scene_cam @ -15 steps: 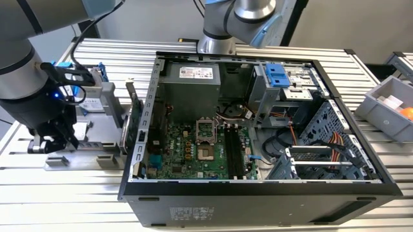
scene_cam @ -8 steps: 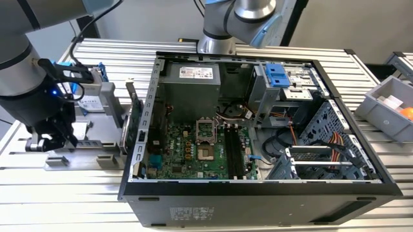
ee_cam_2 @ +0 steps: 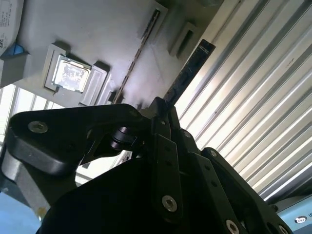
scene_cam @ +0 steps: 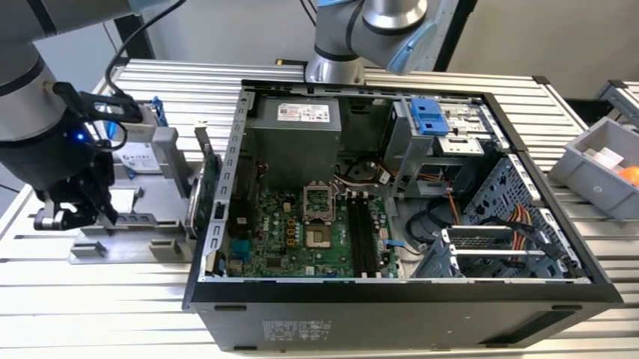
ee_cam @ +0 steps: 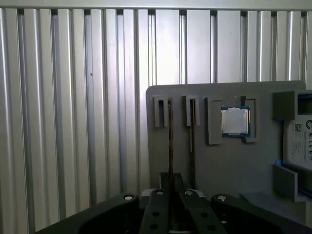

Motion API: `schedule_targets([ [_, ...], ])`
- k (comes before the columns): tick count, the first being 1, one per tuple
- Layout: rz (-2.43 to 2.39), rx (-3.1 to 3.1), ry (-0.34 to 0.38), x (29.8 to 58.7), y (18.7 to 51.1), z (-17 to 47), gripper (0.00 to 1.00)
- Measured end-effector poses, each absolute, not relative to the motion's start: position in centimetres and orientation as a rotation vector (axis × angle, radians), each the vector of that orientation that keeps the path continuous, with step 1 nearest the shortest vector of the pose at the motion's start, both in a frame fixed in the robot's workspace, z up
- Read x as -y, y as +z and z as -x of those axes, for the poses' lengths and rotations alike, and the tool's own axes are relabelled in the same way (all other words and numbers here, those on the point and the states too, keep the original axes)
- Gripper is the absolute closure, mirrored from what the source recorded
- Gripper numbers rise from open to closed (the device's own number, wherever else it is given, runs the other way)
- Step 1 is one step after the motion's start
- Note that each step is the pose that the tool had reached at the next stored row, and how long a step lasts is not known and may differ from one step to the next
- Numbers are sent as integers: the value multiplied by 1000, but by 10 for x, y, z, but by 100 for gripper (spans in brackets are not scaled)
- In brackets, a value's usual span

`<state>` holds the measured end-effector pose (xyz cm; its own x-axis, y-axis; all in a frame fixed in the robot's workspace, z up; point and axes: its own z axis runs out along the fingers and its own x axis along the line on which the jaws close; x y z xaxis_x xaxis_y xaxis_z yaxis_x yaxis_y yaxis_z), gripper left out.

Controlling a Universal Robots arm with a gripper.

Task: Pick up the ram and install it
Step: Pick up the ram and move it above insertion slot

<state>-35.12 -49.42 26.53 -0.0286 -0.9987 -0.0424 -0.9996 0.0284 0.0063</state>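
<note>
A table of ribbed metal slats carries everything here, and we take it from the exterior view's left to its right. At the table's edge on that left side stands a grey holder. The gripper hangs over it with its jaws clenched on the thin ram stick, which came from a slot near one corner of the holder. It looks to us already lifted out. We judge the stick light, thin and stiff, but fragile. Its flat faces carry chips and one long edge carries the contacts, so the hold belongs on the bare top edge or the short ends. It should be square and not too hard, since so thin a board can twist or slip between smooth pads. Just beside it a second stick stands in its own slot. Next comes a square processor chip in a pocket, and a drive lies at the holder's other end. In the middle of the table lies the open computer case. It holds a green board with long black sockets, a grey power box towards one corner, and drive cages with loose cables. At the table's edge on the right sits a grey bin with an orange thing inside.
</note>
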Motion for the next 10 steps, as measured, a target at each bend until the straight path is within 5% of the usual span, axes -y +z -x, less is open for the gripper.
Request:
schedule_targets([
  [10,2167,-2236,55,494,275,351,100],
])
